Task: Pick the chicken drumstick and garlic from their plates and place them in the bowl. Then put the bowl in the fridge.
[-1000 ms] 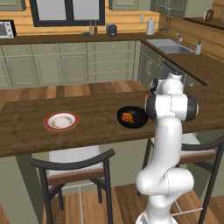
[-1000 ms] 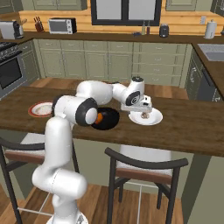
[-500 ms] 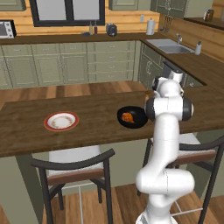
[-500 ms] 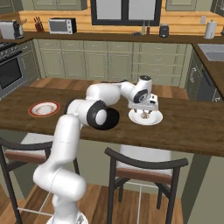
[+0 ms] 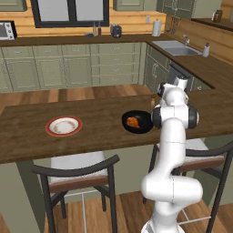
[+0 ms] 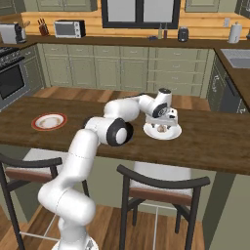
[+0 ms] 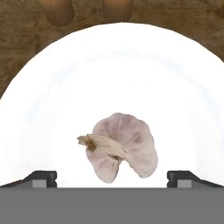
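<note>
The whitish garlic (image 7: 120, 151) lies on a plain white plate (image 7: 118, 65), straight below my gripper (image 7: 113, 178). The gripper is open, its dark fingertips (image 7: 41, 177) standing wide to either side of the bulb without touching it. From the right base view the gripper (image 6: 164, 120) hovers just above that white plate (image 6: 175, 133) and the garlic (image 6: 161, 128). The chicken drumstick (image 5: 132, 121) lies inside the black bowl (image 5: 138, 123) on the wooden counter, left of my arm. A red-rimmed plate (image 5: 64, 126) sits bare further left. The fridge is out of view.
The wooden island counter (image 5: 27, 136) has two stools (image 5: 82, 175) tucked under its near edge. Green cabinets, a sink (image 5: 175, 47) and a microwave (image 6: 67, 29) line the back walls. My elbow (image 6: 118, 132) hangs over the counter between the two plates.
The hand has shifted slightly right and settled over the garlic plate. The elbow has swung right and now covers the bowl in the right base view. The jaws stayed open.
</note>
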### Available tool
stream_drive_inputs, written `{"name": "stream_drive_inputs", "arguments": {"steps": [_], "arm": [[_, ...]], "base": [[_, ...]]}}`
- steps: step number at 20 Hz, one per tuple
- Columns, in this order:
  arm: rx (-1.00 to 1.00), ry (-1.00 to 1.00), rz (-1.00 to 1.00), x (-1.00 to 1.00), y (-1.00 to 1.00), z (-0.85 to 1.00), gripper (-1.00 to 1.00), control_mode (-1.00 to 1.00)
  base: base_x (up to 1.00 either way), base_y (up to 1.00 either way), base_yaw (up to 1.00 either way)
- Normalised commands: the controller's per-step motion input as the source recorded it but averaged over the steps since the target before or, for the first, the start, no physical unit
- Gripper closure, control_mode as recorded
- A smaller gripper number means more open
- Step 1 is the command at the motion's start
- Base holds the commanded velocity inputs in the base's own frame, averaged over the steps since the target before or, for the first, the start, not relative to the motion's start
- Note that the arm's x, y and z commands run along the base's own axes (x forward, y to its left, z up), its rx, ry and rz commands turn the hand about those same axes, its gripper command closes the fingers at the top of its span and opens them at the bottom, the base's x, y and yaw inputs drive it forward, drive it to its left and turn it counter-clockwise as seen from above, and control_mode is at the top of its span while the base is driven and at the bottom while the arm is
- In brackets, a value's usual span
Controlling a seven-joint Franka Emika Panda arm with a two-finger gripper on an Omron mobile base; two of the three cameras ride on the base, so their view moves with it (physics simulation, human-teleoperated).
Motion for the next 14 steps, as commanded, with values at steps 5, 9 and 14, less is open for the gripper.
{"name": "stream_drive_inputs", "arguments": {"steps": [5, 9, 14], "arm": [[0.00, 0.00, 0.00, 0.22, -0.13, -0.21, -1.00, -1.00], [0.00, 0.00, 0.00, 0.08, 0.00, -0.36, 1.00, -1.00], [0.00, 0.00, 0.01, 0.18, 0.00, -0.24, 1.00, -1.00]], "base": [[0.00, 0.00, 0.00], [0.00, 0.00, 0.00], [0.00, 0.00, 0.00]]}}
